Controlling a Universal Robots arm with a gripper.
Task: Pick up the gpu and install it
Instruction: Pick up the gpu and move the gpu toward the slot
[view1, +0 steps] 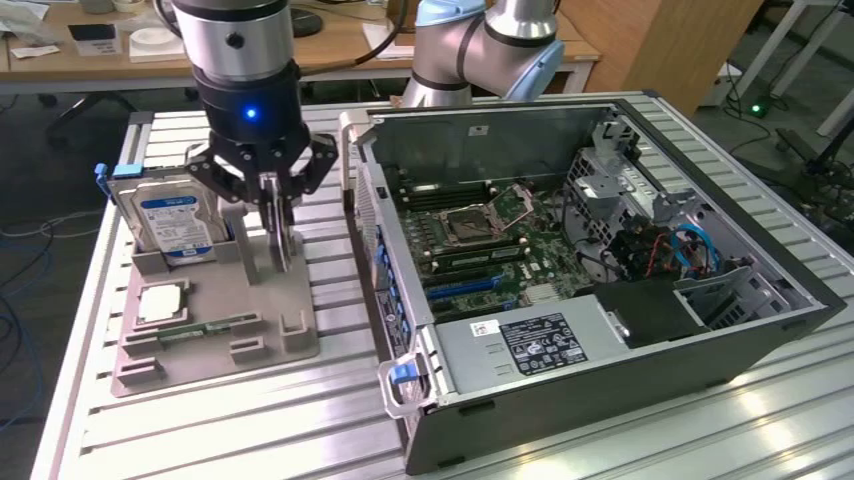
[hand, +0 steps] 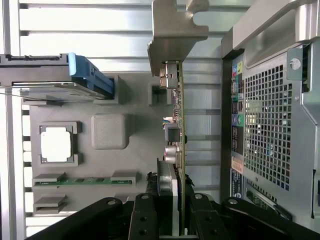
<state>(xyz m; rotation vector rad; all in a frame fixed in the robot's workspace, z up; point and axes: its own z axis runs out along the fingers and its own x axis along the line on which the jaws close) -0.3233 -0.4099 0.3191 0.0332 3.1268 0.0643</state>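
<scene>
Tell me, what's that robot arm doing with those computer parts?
The robot's gripper is down over the grey parts holder, closed on the gpu, a thin card hanging upright there. The gpu has been lifted out of its slot. The hard drive stands beside it in the holder, and the open computer case sits right next to the holder.

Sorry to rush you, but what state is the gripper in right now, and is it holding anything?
Gripper: closed on the gpu, which is held upright on edge between its fingers.
</scene>
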